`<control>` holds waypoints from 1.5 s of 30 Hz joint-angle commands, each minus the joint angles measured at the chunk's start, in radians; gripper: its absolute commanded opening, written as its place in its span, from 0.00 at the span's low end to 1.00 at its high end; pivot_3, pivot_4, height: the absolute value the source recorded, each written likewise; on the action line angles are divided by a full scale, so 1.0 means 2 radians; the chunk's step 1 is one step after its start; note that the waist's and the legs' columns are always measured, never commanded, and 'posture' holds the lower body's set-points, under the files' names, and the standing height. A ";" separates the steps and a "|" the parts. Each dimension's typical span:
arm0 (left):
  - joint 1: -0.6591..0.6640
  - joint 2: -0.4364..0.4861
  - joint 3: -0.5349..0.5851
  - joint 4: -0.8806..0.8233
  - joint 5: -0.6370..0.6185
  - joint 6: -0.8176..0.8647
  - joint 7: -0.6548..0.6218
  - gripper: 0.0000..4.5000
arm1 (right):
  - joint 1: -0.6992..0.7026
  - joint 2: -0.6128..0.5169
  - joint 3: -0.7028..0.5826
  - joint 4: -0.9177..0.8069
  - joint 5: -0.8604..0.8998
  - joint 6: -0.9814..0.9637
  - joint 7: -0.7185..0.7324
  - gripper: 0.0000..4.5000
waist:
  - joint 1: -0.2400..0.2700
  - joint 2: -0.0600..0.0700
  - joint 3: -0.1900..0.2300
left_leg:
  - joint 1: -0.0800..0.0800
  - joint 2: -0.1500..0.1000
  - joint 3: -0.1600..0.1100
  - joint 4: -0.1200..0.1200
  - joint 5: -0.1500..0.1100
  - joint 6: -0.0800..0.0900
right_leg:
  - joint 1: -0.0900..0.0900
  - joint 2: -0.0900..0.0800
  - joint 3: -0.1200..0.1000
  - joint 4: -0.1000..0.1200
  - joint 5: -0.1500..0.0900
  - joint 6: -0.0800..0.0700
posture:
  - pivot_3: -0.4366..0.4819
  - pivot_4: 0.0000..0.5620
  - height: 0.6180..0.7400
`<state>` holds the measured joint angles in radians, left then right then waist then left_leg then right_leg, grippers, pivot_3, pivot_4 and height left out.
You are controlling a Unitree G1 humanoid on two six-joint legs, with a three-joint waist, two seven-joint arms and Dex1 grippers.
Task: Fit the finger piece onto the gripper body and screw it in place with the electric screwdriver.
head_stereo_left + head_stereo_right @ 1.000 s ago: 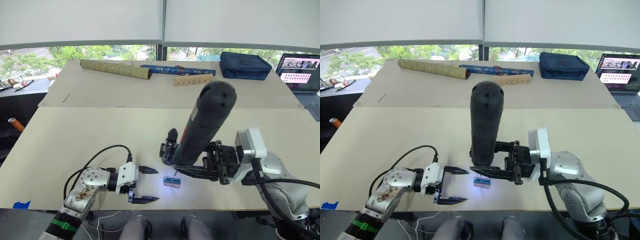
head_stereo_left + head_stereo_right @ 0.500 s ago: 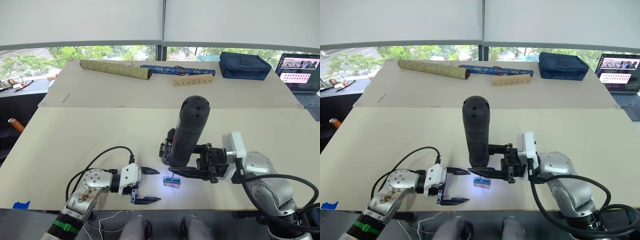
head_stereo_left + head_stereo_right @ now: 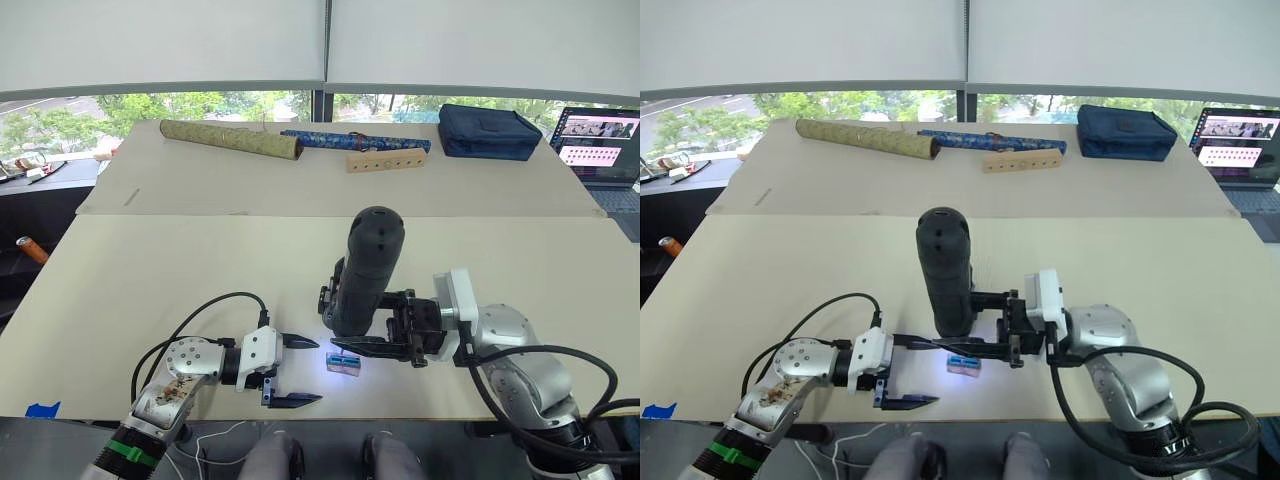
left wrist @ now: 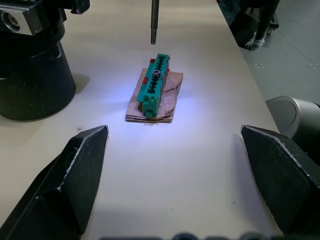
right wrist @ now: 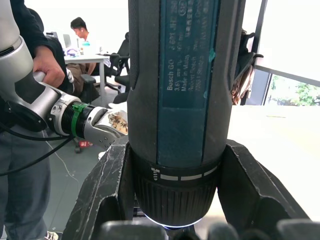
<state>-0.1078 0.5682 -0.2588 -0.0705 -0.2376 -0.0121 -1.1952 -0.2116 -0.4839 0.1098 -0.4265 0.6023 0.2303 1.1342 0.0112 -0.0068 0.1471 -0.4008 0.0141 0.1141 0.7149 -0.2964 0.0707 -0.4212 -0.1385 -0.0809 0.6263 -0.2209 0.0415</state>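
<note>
The electric screwdriver (image 3: 365, 270) stands nearly upright with my right gripper (image 3: 352, 337) shut around its lower barrel (image 5: 175, 100). Its thin bit (image 4: 155, 22) hangs just above a small wooden block with a green top (image 3: 344, 362), which is lit by a bluish glow. Directly behind the screwdriver sits the gripper body (image 3: 333, 297); its round base (image 4: 30, 65) shows in the left wrist view. I cannot make out the finger piece as a separate part. My left gripper (image 3: 318, 371) lies open on the table, pointing at the block (image 4: 155, 90).
At the back lie a gold rolled tube (image 3: 232, 138), a blue rolled tube (image 3: 355, 140), a wooden bar with holes (image 3: 387, 160), a navy bag (image 3: 490, 130) and a laptop (image 3: 603, 145). The table's front edge (image 3: 420, 415) is close. A person (image 5: 30, 55) stands beyond my left arm.
My right arm has come down and to the left with the screwdriver, which now stands straighter and lower, over the block. The left gripper has barely moved.
</note>
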 commanded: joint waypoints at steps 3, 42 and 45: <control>-0.002 0.004 -0.001 0.008 0.005 -0.001 0.001 1.00 | -0.005 0.004 -0.002 0.000 0.000 -0.029 0.012 0.42 | 0.000 0.000 0.000 | 0.000 0.000 0.000 0.000 0.000 0.000 | 0.000 0.000 0.000 0.000 0.000 0.000 | 0.48 0.27 1.00; -0.017 -0.023 -0.019 0.032 0.014 -0.015 0.005 1.00 | 0.009 0.005 0.002 0.020 -0.007 -0.053 0.023 0.42 | 0.002 0.000 0.000 | 0.001 0.000 0.000 0.000 0.000 0.000 | 0.001 0.000 0.000 0.000 0.000 0.000 | 0.48 0.27 1.00; -0.020 -0.026 -0.022 0.034 0.014 -0.015 0.005 1.00 | 0.009 0.004 0.002 0.021 -0.006 -0.052 0.024 0.42 | 0.002 0.000 0.000 | 0.001 0.000 0.000 0.000 0.000 0.000 | 0.001 0.000 0.000 0.000 0.000 0.000 | 0.48 0.27 1.00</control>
<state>-0.1478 0.5303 -0.2736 -0.0192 -0.2239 -0.0445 -1.1894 -0.1811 -0.4784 0.1348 -0.3574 0.5694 0.1544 1.1774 0.0158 -0.0066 0.1469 -0.3997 0.0138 0.1141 0.7156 -0.2963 0.0706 -0.4198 -0.1387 -0.0802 0.6270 -0.2208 0.0413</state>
